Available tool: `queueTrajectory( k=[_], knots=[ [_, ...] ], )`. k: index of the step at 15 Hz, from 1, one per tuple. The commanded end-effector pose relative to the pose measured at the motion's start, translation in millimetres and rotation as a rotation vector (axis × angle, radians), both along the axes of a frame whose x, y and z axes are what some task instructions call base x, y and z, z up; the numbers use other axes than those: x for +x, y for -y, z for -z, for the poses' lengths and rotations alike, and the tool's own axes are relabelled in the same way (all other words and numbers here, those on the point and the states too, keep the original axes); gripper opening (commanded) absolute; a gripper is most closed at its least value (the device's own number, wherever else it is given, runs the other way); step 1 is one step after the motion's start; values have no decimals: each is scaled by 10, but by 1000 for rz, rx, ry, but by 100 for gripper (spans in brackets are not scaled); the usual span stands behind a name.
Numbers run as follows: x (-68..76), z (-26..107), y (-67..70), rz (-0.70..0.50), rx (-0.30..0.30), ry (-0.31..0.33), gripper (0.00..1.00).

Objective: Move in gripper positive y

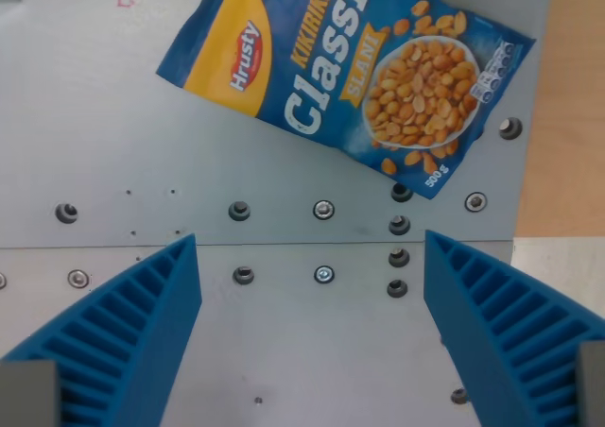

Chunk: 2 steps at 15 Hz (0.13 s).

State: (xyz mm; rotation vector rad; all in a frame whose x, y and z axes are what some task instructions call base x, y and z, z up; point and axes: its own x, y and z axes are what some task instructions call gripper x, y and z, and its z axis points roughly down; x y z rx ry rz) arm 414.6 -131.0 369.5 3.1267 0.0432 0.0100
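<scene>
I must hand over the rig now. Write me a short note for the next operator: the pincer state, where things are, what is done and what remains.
Pincer: open, both blue ribbed fingers wide apart, holding nothing.
Peanut bag: lies flat and tilted on the grey metal plate, ahead of the fingers toward the top of the wrist view, not touched.
Bolts run in rows across the plate between the fingers and the bag.
Done: cannot tell from this one picture how far the move has gone.
Left: move the pincer along its positive y.

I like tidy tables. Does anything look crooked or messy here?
Only the Hrusty peanut bag lies tilted on the metal plate, its top cut off by the view's edge. It looks sealed, nothing spilled. The gripper is open and empty.
</scene>
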Motion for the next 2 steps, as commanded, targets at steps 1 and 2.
queueTrajectory(
  k=[1,2],
  knots=[
    [64,-39,173,-19,13,-10,100],
    [66,-39,223,-19,13,-10,100]
  ],
)
